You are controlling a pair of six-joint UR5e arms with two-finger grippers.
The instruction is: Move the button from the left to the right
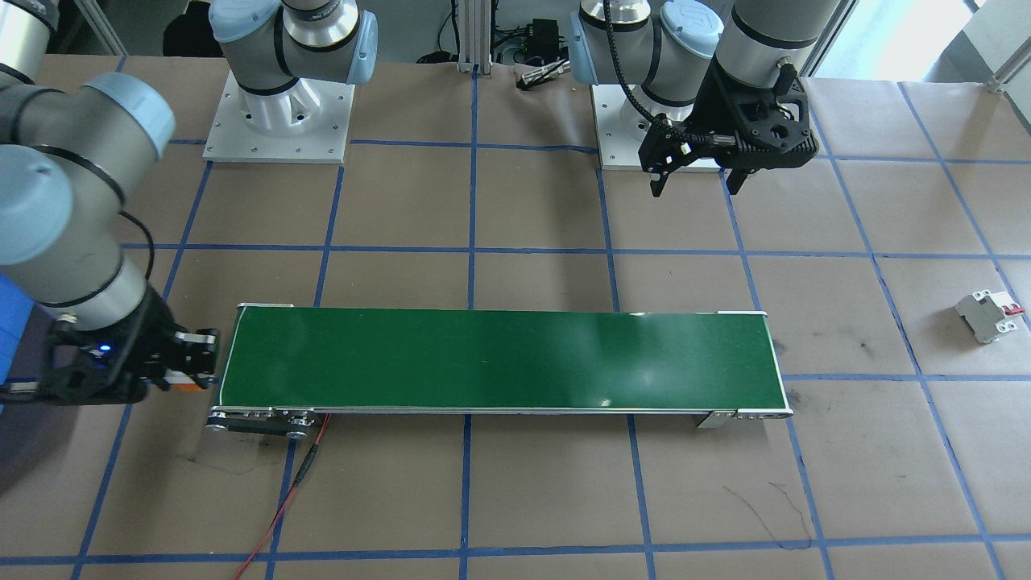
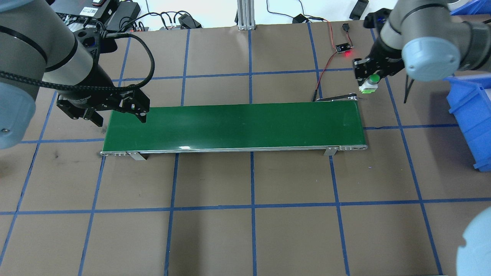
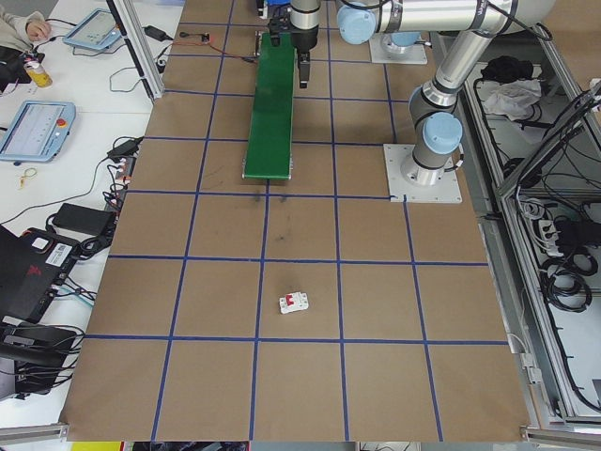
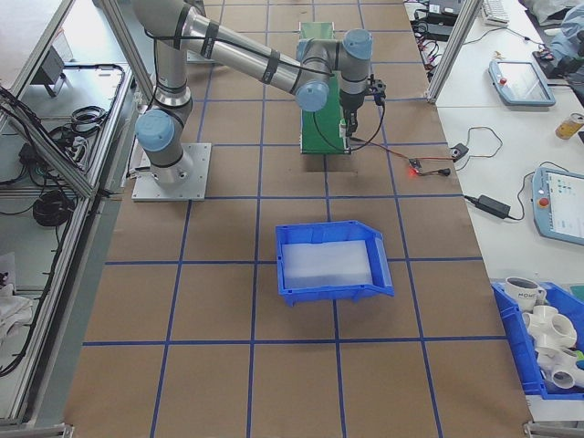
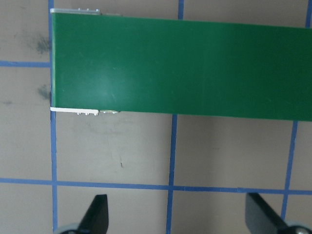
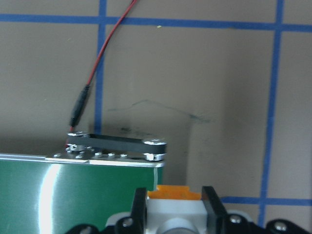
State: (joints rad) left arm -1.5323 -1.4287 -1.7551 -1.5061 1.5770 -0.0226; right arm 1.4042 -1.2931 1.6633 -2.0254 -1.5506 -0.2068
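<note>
We had the button [image 2: 370, 85] up off the desk [image 2: 245, 214], clenched between the jaws of our right gripper [image 2: 368, 76], green cap facing up in the overhead view. It hung just past the right end of the green belt [image 2: 234, 126], on the far side from our base, near the belt's end roller bracket [image 6: 117, 145]. From our right wrist camera we saw the orange base [image 6: 174, 193] and pale collar seated squarely between the two fingers [image 6: 210, 202], the belt's corner just beside and below.

Our left gripper [image 2: 105, 111] hovered at the belt's left end with its jaws spread wide and nothing between them; its wrist camera looked down on bare belt and brown paper.

What worried us from here was the clutter around the release spot. The red wire [image 2: 324, 71] and the small lit board [image 2: 342, 47] lay near the button's position, and a descent there could have snagged the lead or set the button down tilted on it. The bracket was close too; a low sideways move might have clipped it. The part was small and round-capped, so we judged that a release from height could send it rolling. Whether the blue bin [image 2: 470, 115] was the intended target we could not tell.

The circuit breaker [image 1: 989, 314] sat well apart on the left side.
</note>
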